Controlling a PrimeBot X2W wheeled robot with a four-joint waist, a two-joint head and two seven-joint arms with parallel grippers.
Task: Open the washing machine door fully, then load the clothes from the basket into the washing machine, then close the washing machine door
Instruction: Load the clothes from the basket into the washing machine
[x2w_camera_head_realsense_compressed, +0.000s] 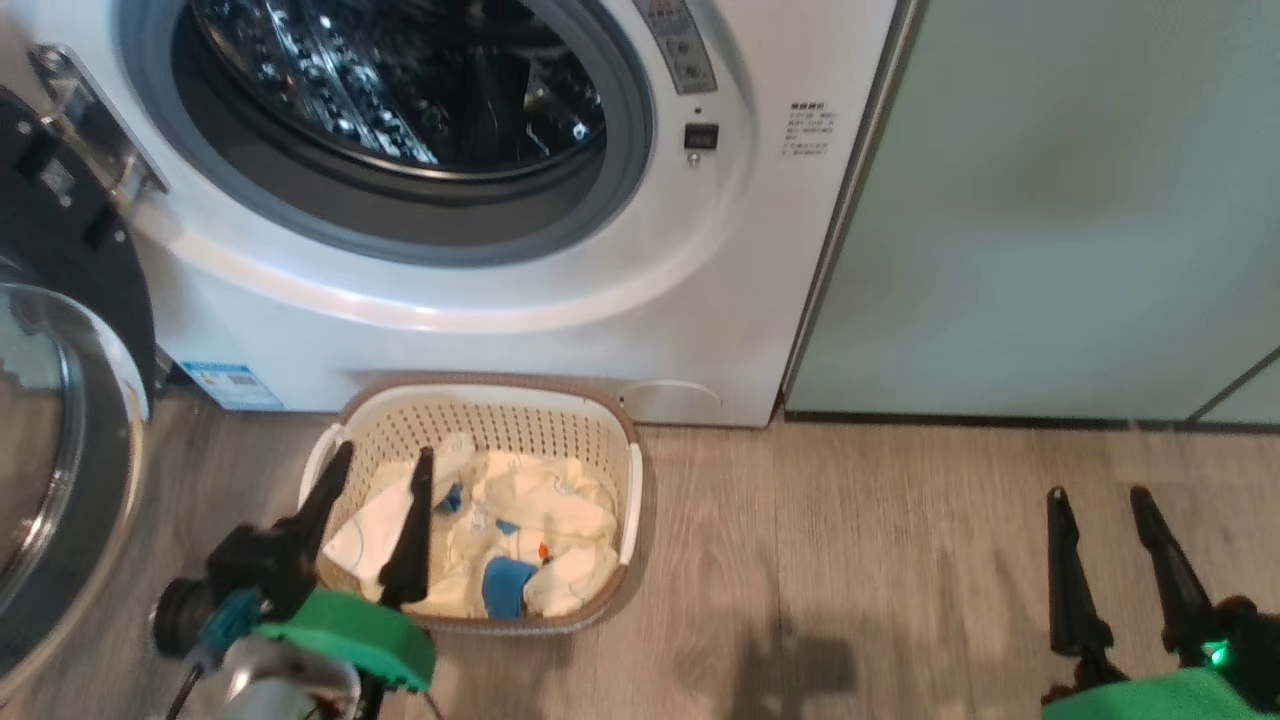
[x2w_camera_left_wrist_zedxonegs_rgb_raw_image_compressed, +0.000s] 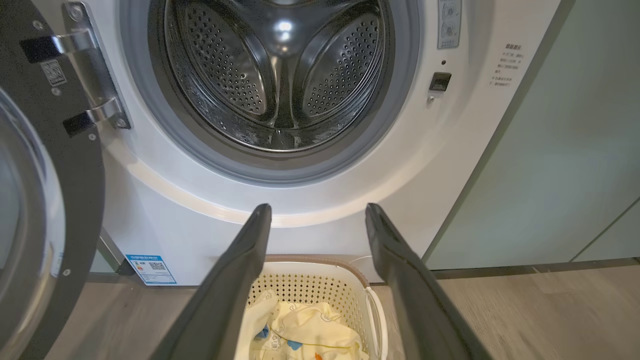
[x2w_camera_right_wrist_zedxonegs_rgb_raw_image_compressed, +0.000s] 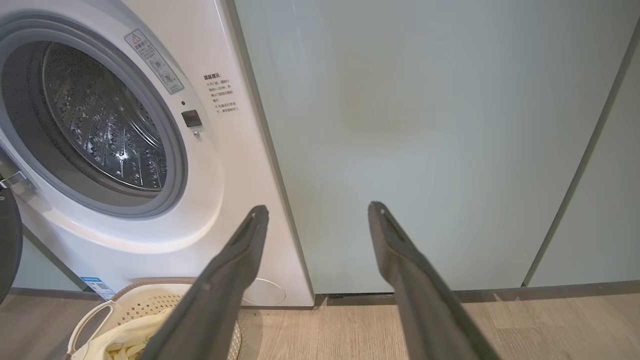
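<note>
Washing machine door (x2w_camera_head_realsense_compressed: 60, 400) stands swung wide open at the far left, hinged on the washer's left edge, with its glossy black ring and domed glass facing into the room. Just right of it the left gripper (x2w_camera_head_realsense_compressed: 385, 452) hangs over the near left part of the basket (x2w_camera_head_realsense_compressed: 480, 395), its two dark fingers spread apart and empty, pointing toward the washing machine (x2w_camera_head_realsense_compressed: 500, 300). In the head view one finger crosses the basket's left handle and the other crosses the clothes (x2w_camera_head_realsense_compressed: 540, 510); whether they touch is unclear. The clothes lie crumpled in the basket, pale yellow and cream with small prints and a bright blue patch near the front. The heap shows no clear long axis. The cream perforated basket sits on the floor (x2w_camera_head_realsense_compressed: 850, 560), close against the washer's front, white handles at left and right. Above it the grey gasket rings the steel drum. Well apart to the right, the right gripper (x2w_camera_head_realsense_compressed: 1098, 492) hovers over bare floor before a pale green cabinet (x2w_camera_head_realsense_compressed: 1050, 200), fingers likewise parted and empty.
</note>
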